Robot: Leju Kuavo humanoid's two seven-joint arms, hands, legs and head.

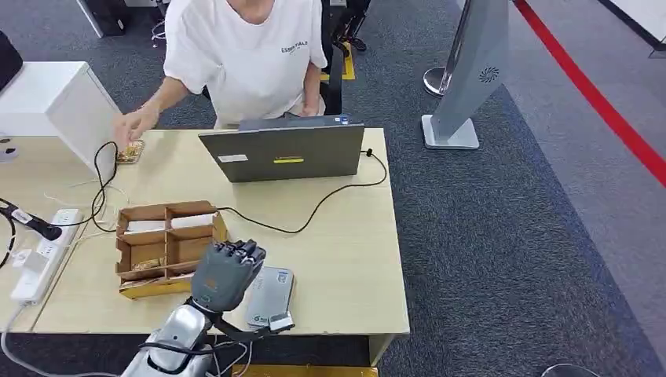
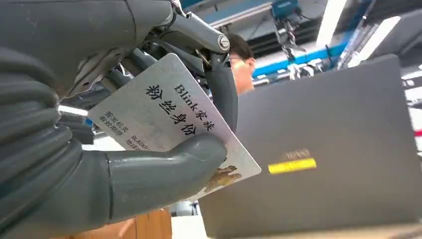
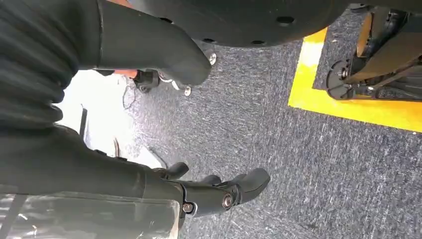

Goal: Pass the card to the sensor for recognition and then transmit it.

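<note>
My left hand hovers above the table's front edge, just left of the flat grey sensor. In the left wrist view the thumb and fingers pinch a white card printed with black Chinese characters and "Blink". The card is tilted, its face towards the camera, and the back of the grey laptop lid rises beyond it. In the head view the hand hides the card. My right hand hangs over grey carpet, thumb and fingers apart, nothing in it.
A cardboard divider box sits left of my hand. A grey laptop with a black cable stands at the table's far side. A person in a white shirt reaches to the far left. A power strip lies at the left edge.
</note>
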